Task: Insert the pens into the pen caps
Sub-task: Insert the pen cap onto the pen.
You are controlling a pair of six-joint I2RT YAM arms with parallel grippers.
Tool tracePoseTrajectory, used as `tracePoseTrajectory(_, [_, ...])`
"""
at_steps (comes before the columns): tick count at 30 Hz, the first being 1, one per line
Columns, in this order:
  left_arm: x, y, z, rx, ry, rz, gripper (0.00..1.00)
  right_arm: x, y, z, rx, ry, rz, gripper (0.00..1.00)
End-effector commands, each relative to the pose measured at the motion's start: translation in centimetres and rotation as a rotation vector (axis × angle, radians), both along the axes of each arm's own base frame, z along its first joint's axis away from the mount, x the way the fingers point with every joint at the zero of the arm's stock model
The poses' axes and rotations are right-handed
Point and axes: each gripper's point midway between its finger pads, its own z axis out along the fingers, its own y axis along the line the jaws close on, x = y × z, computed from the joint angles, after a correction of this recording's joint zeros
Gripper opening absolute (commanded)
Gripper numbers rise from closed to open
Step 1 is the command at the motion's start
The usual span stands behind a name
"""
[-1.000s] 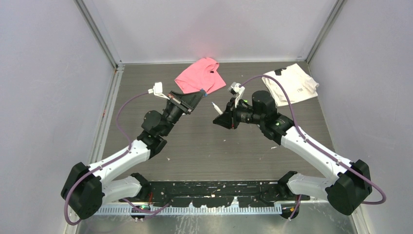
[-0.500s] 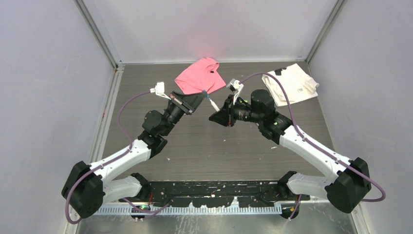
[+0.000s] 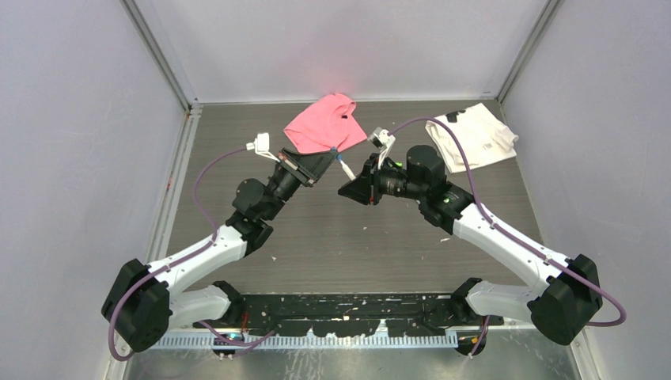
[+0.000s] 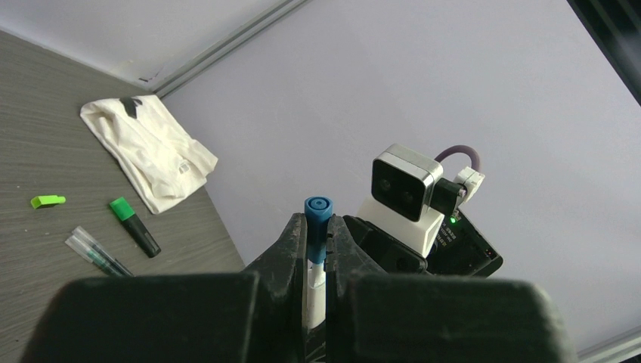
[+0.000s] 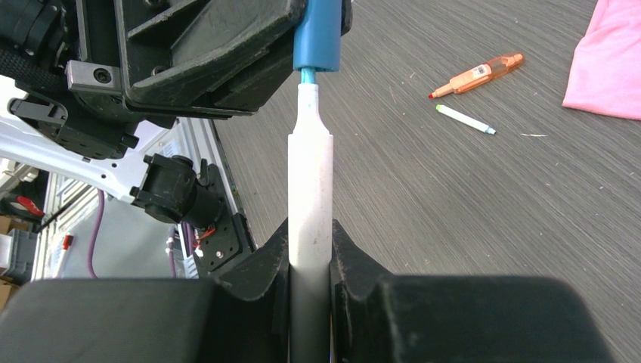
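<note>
Meeting mid-air over the counter (image 3: 356, 237): left tool (image 4: 318, 227) is clenched on the blue cap (image 5: 317, 38), and right tool (image 5: 310, 234) grips the white pen (image 5: 311, 189), its tip right at the cap's mouth. Pink cloth (image 3: 324, 123) lies just behind them by the back edge, white cloth (image 3: 472, 134) in the far right corner. A wide stretch of counter lies between the tools and the near edge.

Table (image 3: 332, 237) — pink cloth (image 3: 320, 127), white cloth (image 3: 475, 136), orange pen (image 5: 478, 73), seemingly clear pens (image 4: 94, 251).
</note>
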Motion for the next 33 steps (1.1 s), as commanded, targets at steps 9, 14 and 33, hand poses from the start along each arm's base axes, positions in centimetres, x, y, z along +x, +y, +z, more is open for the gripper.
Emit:
tracePoseTrajectory(9, [-1.2, -0.4, 2.5, -0.051, -0.098, -0.058, 0.01, 0.5, 0.6, 4.5, 0.113, -0.056, -0.02, 0.01])
tracePoseTrajectory(14, [-1.4, -0.6, 2.2, -0.052, -0.1, -0.074, 0.01, 0.3, 0.8, 5.8, 0.146, -0.072, -0.001, 0.01])
tracePoseTrajectory(33, [-5.2, -2.9, 5.6, -0.013, -0.3, -0.291, 0.01, -1.1, 0.8, 12.7, 0.341, -0.184, 0.103, 0.01])
